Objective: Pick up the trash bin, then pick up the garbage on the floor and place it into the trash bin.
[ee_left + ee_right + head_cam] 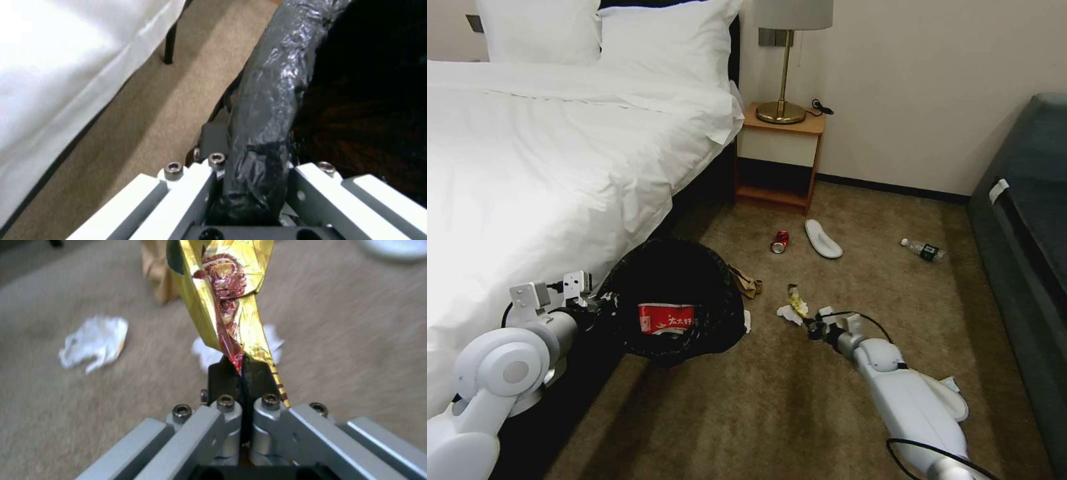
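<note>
At the far left the bed [560, 147] runs along the carpet, and beside its near edge the left hand [249, 186] is clamped on the bag-wrapped rim of the trash bin [674, 300], holding it off the floor with its mouth tipped toward the room; a red-and-white wrapper [666, 319] already lies inside. Just right of the bin, brown crumpled paper [746, 281] sits on the carpet, and farther off a red can [779, 241] and a white slipper [823, 238] lie near the nightstand [779, 157]. Right of the bin and nearer, the right hand [242, 373] is closed tight on a gold foil wrapper [222, 296], which hangs pinched by one end above white tissues [93, 340] on the floor. A clear bottle [922, 249] lies far right, near the sofa [1027, 253]. The bin pickup looks done, and the step in hand seems to be carrying this foil wrapper to the bin. The next move calls for swinging the right hand leftward over the bin's open mouth, clear of its rim, before letting go, since the light foil could flutter and miss.
</note>
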Robot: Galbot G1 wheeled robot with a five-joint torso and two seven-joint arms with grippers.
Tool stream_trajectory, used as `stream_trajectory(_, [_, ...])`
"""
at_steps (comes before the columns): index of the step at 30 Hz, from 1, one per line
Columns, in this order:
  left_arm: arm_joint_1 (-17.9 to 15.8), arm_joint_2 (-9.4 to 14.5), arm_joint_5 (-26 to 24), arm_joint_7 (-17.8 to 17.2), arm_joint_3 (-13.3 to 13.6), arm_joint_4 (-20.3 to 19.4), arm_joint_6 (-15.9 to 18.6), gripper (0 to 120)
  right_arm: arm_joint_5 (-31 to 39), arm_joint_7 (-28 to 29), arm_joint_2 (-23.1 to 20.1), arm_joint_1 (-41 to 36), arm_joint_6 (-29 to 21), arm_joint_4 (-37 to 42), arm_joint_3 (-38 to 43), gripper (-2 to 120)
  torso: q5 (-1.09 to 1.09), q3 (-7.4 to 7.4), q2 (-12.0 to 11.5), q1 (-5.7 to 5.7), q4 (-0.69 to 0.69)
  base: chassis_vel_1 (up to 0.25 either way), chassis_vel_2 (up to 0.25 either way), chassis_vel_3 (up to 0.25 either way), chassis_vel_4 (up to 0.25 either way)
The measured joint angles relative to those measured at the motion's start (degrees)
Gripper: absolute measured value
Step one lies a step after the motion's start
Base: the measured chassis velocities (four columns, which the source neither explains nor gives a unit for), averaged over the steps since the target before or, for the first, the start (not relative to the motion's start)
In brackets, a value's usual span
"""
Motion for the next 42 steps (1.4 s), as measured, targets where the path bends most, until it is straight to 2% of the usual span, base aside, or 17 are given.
stream_trajectory(1, [0.21,0.00,0.34,0.15,0.34,0.35,0.00,2,1.24,0.15,-1.71,-1.38,-0.50,4.01,1.54,0,0.01,0.00,0.00,0.00,0.00,0.000,0.000,0.000,0.000])
stream_trajectory(2, [0.21,0.00,0.34,0.15,0.34,0.35,0.00,2,1.24,0.15,-1.71,-1.38,-0.50,4.01,1.54,0,0.01,0.00,0.00,0.00,0.00,0.000,0.000,0.000,0.000])
stream_trajectory(5, [0.63,-0.39,1.21,0.36,1.08,0.90,0.00,2,6.97,0.73,-7.55,-4.82,-3.50,14.80,4.96,0,-0.02,0.00,0.00,0.00,-0.01,0.000,0.000,0.000,0.000])
stream_trajectory(6, [0.63,-0.39,1.21,0.36,1.08,0.90,0.00,2,6.97,0.73,-7.55,-4.82,-3.50,14.80,4.96,0,-0.02,0.00,0.00,0.00,-0.01,0.000,0.000,0.000,0.000])
stream_trajectory(8, [1.08,-0.65,1.62,0.49,1.74,0.95,0.00,2,10.35,1.05,-11.21,-6.94,-4.88,21.29,7.08,0,0.00,0.00,0.00,0.00,-0.03,0.000,0.000,0.000,0.000])
stream_trajectory(9, [1.08,-0.65,1.62,0.49,1.74,0.95,0.00,2,10.35,1.05,-11.21,-6.94,-4.88,21.29,7.08,0,0.00,0.00,0.00,0.00,-0.03,0.000,0.000,0.000,0.000])
stream_trajectory(11, [1.55,-0.82,2.18,0.63,2.59,0.95,0.00,2,13.66,1.88,-14.25,-8.75,-6.55,28.41,8.96,0,0.00,0.00,0.00,0.00,-0.02,0.000,0.000,0.000,0.000])
stream_trajectory(12, [1.55,-0.82,2.18,0.63,2.59,0.95,0.00,2,13.66,1.88,-14.25,-8.75,-6.55,28.41,8.96,0,0.00,0.00,0.00,0.00,-0.02,0.000,0.000,0.000,0.000])
stream_trajectory(14, [1.73,-1.36,2.80,0.79,3.30,0.95,0.00,2,16.36,2.32,-16.39,-9.98,-8.20,35.42,10.25,0,-0.02,-0.01,0.00,0.00,-0.01,0.000,0.000,0.000,0.000])
stream_trajectory(15, [1.73,-1.36,2.80,0.79,3.30,0.95,0.00,2,16.36,2.32,-16.39,-9.98,-8.20,35.42,10.25,0,-0.02,-0.01,0.00,0.00,-0.01,0.000,0.000,0.000,0.000])
stream_trajectory(17, [1.62,-2.05,3.24,0.80,4.36,0.95,0.00,2,19.41,3.48,-18.17,-10.72,-9.94,42.46,10.46,0,-0.01,0.00,0.00,0.00,-0.01,0.000,0.000,0.000,0.000])
stream_trajectory(25, [0.61,-3.22,4.42,0.80,6.74,1.32,0.00,2,26.52,6.91,-20.00,-10.28,-13.08,53.94,5.85,0,-0.02,0.00,0.00,0.00,0.00,0.000,0.000,0.000,0.000])
stream_trajectory(28, [-0.20,-3.89,4.92,0.81,7.76,1.82,-0.01,2,28.30,8.07,-20.75,-9.05,-14.14,58.50,0.30,0,-0.01,0.00,0.00,0.00,-0.01,0.000,0.000,0.000,0.000])
stream_trajectory(31, [-0.47,-4.03,5.00,0.81,8.04,1.98,-0.01,2,28.87,8.60,-20.82,-8.51,-14.55,59.46,-1.47,0,-0.02,0.00,0.00,0.00,0.00,0.000,0.000,0.000,0.000])
stream_trajectory(34, [-1.98,-4.56,5.24,0.70,9.33,2.79,0.00,2,32.11,11.65,-20.75,-6.48,-16.34,61.98,-8.96,0,-0.02,0.01,0.00,0.00,0.00,0.000,0.000,0.000,0.000])
stream_trajectory(35, [-1.98,-4.56,5.24,0.70,9.33,2.79,0.00,2,32.11,11.65,-20.75,-6.48,-16.34,61.98,-8.96,0,-0.02,0.01,0.00,0.00,0.00,0.000,0.000,0.000,0.000])
stream_trajectory(42, [-4.74,-5.38,5.91,0.56,11.20,3.96,0.00,2,36.15,19.45,-19.18,-4.38,-18.08,62.90,-19.63,0,-0.02,0.00,0.00,0.00,0.00,0.000,0.000,0.000,0.000])
